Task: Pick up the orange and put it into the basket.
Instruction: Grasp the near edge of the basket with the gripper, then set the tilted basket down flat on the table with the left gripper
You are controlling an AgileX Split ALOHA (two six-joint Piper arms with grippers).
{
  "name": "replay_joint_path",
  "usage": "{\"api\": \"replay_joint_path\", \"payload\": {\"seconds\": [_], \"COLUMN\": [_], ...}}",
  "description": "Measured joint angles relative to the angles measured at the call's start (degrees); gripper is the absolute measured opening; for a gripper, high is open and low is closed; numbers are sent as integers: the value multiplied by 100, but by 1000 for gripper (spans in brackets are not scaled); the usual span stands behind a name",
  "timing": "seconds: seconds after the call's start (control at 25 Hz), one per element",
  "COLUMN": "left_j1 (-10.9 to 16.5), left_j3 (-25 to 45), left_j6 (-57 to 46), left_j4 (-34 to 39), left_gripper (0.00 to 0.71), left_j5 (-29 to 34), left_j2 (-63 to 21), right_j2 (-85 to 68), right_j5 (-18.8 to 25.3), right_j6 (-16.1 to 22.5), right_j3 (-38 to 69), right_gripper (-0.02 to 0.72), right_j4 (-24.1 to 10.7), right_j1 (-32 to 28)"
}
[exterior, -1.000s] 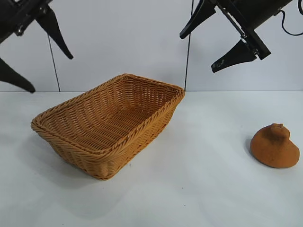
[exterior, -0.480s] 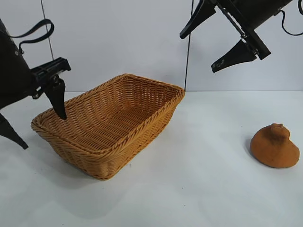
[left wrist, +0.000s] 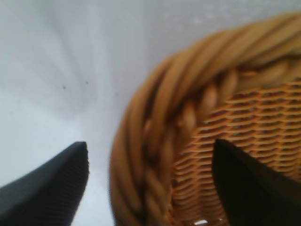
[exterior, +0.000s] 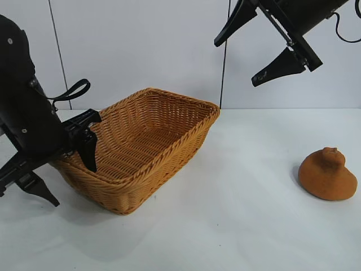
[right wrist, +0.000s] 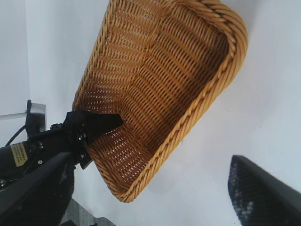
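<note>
Two arms share a white table [exterior: 237, 226]. The basket [exterior: 148, 141] sits left of the table's middle, skewed, one corner toward the back wall and another toward the front edge. It stands upright on its base with nothing showing inside.

The left gripper [exterior: 63, 175] is low at the basket's left end, its fingers spread wide and straddling the braided rim there: one finger [exterior: 88, 152] points down inside the basket against the woven wall, the other [exterior: 38, 189] is outside, down near the table by the left edge. In the left wrist view the rim [left wrist: 160, 155] runs between the two dark fingers, with clear gaps on both sides, so nothing is clamped. The right wrist view shows the same gripper [right wrist: 89, 129] with a finger tip reaching over the rim into the basket's end.

The orange [exterior: 328, 174] rests on the table near the right edge, well apart from the basket, its knobbly neck up and slightly tilted. No gripper touches it.

The right gripper [exterior: 256, 48] hangs high above the table's back right part, above and behind the gap between basket and orange. Its fingers stand wide apart and hold nothing; in its own wrist view the two finger tips [right wrist: 258, 193] frame the basket from above.
</note>
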Motion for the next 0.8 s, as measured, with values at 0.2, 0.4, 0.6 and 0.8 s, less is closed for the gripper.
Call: {"api": "replay_joint_path", "payload": {"seconds": [0.2, 0.4, 0.6, 0.8], "left_j1": [0, 189, 597, 719], "left_j3": [0, -281, -1222, -2238], "left_j6": [-19, 366, 1837, 3249], "left_j4": [-35, -138, -358, -605], "left_gripper": [118, 94, 94, 94], "left_j5": [76, 429, 1295, 2138], "left_j2": [0, -157, -122, 202], "right_j2": [0, 0, 0, 0], "right_j5": [0, 0, 5, 23], "right_j6": [0, 0, 0, 0], "right_j3": [0, 0, 0, 0], "right_gripper": [611, 611, 611, 611], "right_j4": [0, 0, 0, 0], "right_j1": [0, 0, 0, 0]}}
